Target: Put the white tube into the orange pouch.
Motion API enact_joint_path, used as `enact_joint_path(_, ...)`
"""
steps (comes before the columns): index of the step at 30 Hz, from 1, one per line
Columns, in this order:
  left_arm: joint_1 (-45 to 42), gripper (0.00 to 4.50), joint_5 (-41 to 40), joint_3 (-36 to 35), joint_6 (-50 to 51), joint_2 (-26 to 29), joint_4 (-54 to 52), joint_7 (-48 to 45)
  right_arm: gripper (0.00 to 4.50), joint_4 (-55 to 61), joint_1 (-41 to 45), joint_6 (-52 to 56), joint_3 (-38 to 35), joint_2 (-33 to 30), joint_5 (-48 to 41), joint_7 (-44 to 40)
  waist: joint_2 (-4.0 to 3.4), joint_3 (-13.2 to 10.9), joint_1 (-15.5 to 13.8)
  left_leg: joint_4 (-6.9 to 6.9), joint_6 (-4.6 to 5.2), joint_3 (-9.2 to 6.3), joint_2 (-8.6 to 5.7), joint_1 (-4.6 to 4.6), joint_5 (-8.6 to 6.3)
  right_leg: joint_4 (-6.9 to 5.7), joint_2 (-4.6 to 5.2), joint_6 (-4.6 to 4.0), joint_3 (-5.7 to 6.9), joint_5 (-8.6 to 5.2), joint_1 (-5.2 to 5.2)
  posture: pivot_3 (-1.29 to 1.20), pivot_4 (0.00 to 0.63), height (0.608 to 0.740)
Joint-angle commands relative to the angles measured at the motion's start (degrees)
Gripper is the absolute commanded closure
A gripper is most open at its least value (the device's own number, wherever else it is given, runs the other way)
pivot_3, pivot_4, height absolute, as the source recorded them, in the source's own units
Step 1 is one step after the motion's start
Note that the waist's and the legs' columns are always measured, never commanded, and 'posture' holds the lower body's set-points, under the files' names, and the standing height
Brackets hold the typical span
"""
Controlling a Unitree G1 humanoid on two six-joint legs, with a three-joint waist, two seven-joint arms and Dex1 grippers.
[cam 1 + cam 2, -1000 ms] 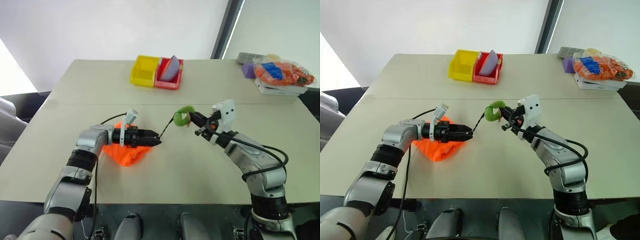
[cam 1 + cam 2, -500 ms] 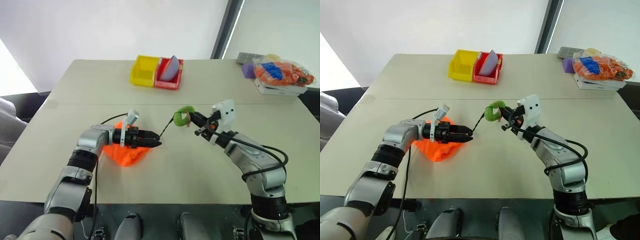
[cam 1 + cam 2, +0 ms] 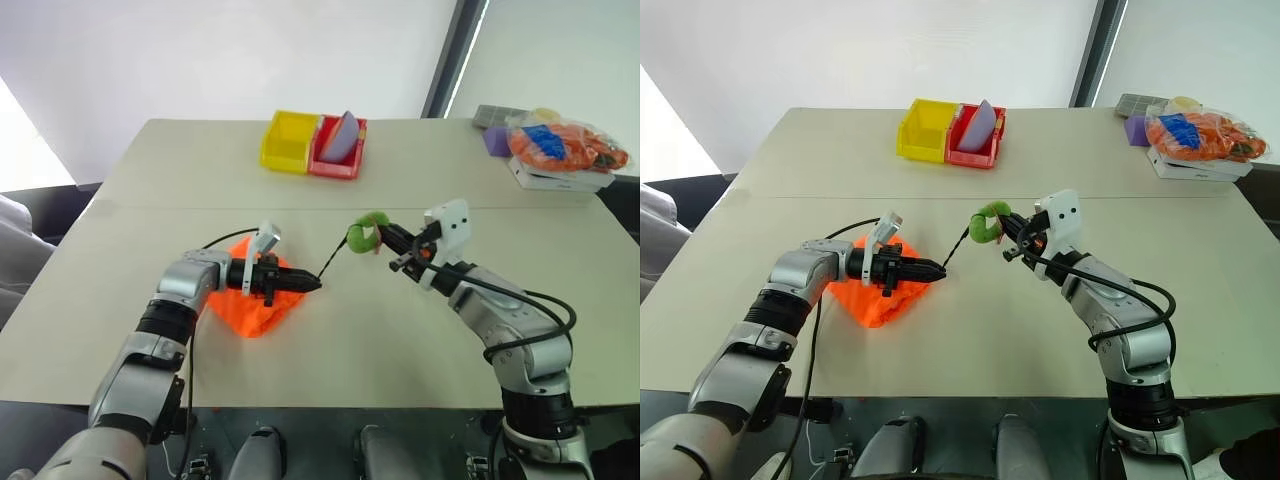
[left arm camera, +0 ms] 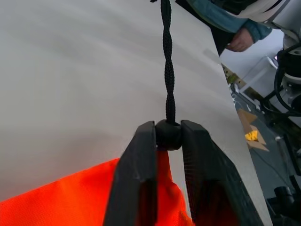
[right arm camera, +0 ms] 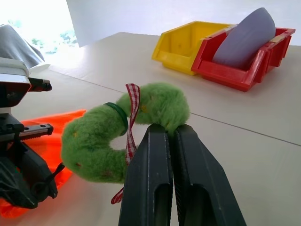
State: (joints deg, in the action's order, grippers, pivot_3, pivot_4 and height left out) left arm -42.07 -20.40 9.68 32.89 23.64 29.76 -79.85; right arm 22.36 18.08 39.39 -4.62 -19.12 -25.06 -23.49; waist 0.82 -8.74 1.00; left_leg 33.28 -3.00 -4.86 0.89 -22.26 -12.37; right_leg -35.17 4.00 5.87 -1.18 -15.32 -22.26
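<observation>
- Beige surface [image 3: 330,340], white wall behind, dark window post at back right.
- Left end effector [image 4: 168,135]: fingers clamped on the black cord stopper [image 4: 168,134] at the mouth of the orange pouch [image 3: 255,305]. Pouch lies flat on the surface under and behind that end effector.
- Black cord [image 4: 167,56] runs taut from the stopper toward the right end effector.
- Right end effector [image 5: 170,133]: closed, pinching the green fuzzy wreath-shaped ornament [image 5: 120,134] at the cord's end, held above the surface; it has a red checked ribbon [image 5: 130,117].
- White tube: can't make it out.
- Beyond both end effectors: yellow bin [image 3: 289,141] touching red bin [image 3: 338,150]; red one holds a lavender object [image 5: 244,38].
- Far right of the right end effector: clear bag [image 3: 565,145] of orange and blue items.
- Person's hand [image 4: 240,40] past the surface edge in the left wrist view.
</observation>
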Motion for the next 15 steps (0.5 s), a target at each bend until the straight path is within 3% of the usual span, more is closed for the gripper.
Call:
enact_joint_path(1,-0.5,4.27,0.5,-0.3,-1.2,0.7,-0.7,-0.3,4.5,2.3,0.4,-1.0,0.0,-0.1,-0.6,0.1,0.0,0.0,0.0,0.0,0.0,0.0,0.0,0.0,0.0,0.0,0.0,0.01,0.0,0.0,0.0,0.0,0.15,0.74)
enact_joint_path(9,0.4,4.27,2.1,0.5,-2.8,2.3,-1.7,-0.8,4.5,1.4,0.8,-1.7,-0.3,-0.2,0.5,0.9,0.0,0.0,0.1,0.0,0.0,0.0,0.01,0.01,0.0,-0.02,-0.01,0.03,0.0,0.02,-0.01,0.0,0.15,0.74)
enact_joint_path(15,4.6,4.27,6.6,3.8,-8.2,7.9,-5.8,-2.7,4.5,-5.6,3.3,-3.7,-3.9,-0.7,6.0,8.0,0.0,0.0,0.1,0.0,0.0,0.0,0.05,0.06,0.0,-0.03,-0.08,-0.09,-0.08,0.0,0.0,0.0,0.15,0.74)
